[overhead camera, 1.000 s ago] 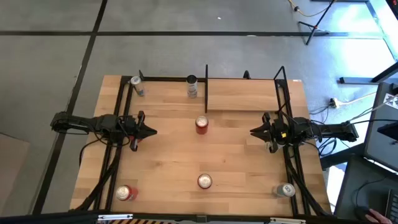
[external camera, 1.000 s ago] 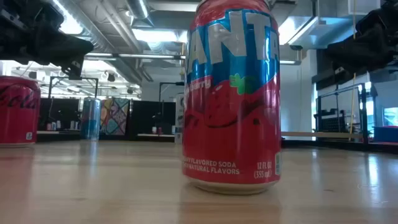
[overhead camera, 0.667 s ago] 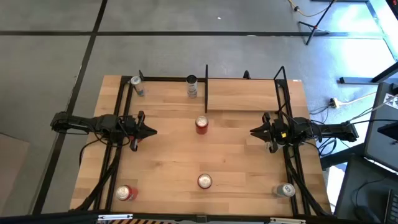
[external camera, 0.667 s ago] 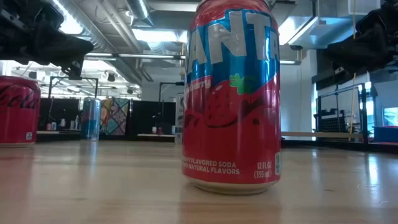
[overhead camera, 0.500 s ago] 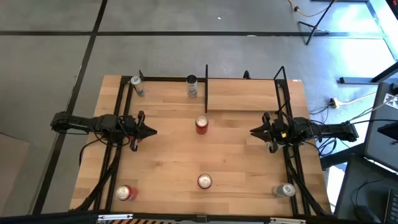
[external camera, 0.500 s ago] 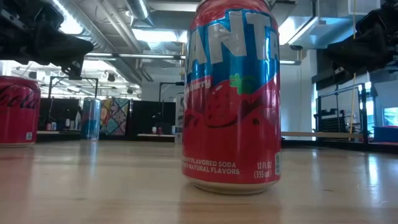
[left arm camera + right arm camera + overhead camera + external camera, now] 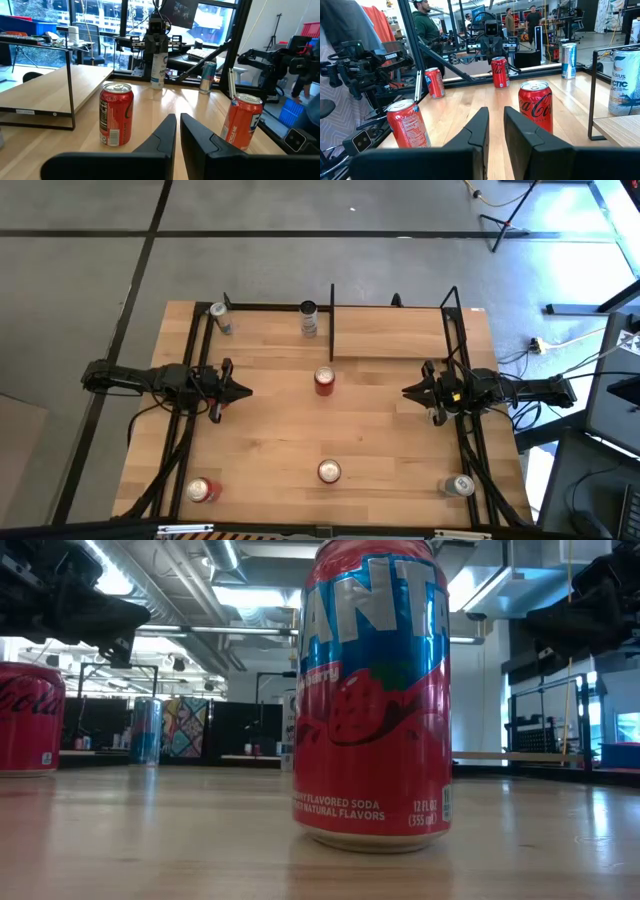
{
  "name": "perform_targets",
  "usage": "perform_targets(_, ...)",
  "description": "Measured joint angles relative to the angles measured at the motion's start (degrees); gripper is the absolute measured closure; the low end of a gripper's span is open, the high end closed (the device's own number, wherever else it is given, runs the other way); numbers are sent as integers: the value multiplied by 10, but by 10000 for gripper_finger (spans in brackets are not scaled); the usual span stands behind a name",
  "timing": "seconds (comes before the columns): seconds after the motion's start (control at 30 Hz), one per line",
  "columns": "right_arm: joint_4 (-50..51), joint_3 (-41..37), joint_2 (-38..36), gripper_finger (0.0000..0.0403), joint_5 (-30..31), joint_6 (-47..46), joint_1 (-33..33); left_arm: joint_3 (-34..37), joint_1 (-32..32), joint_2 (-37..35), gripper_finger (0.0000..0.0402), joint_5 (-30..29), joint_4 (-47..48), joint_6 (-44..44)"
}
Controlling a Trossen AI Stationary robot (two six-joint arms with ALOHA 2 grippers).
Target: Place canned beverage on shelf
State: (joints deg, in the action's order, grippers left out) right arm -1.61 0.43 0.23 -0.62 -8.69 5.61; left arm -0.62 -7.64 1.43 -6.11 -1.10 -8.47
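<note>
Left end effector (image 7: 243,391): at the bench's left edge, pointing toward the centre, above the surface, empty; fingers (image 7: 162,135) nearly together, only a thin gap between them. Right end effector (image 7: 407,391): at the right edge, pointing toward the centre, empty, clear of the surface; fingers (image 7: 520,131) slightly apart with a narrow gap. Between the two, near the bench centre: red Coke can (image 7: 324,381), upright, well apart from both end effectors. Fanta can (image 7: 329,471): upright, near the front edge at centre, filling the low view (image 7: 372,700). Red can (image 7: 201,490): upright, front left corner. Silver can (image 7: 460,486): upright, front right corner. Shelf (image 7: 390,335): at the back right of the bench, light wooden floor, black thin frame, upright black side panel (image 7: 332,320) on its left, black end post (image 7: 452,305) on its right; no can seen on its floor. White can (image 7: 309,319): upright, just left of the side panel, outside the shelf. Blue-silver can (image 7: 220,317): at the back left corner, beside the black frame. Bench (image 7: 270,430): light wood, black rails along left and right sides.
</note>
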Motion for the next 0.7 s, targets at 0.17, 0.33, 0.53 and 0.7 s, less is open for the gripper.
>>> perform_targets(0.17, 0, 0, 0, 352, 0, 0, 0, 0, 0, 0, 384, 0, 0, 0)
perform_targets(0.33, 0, 0, 0, 352, 0, 0, 0, 0, 0, 0, 384, -10, -3, 1)
perform_targets(0.53, 0, 0, 0, 352, 0, 0, 0, 0, 0, 0, 384, -76, -156, -67)
perform_targets(0.7, 1, 0, 0, 352, 29, 1, 0, -1, 0, 5, 384, -99, -283, -77)
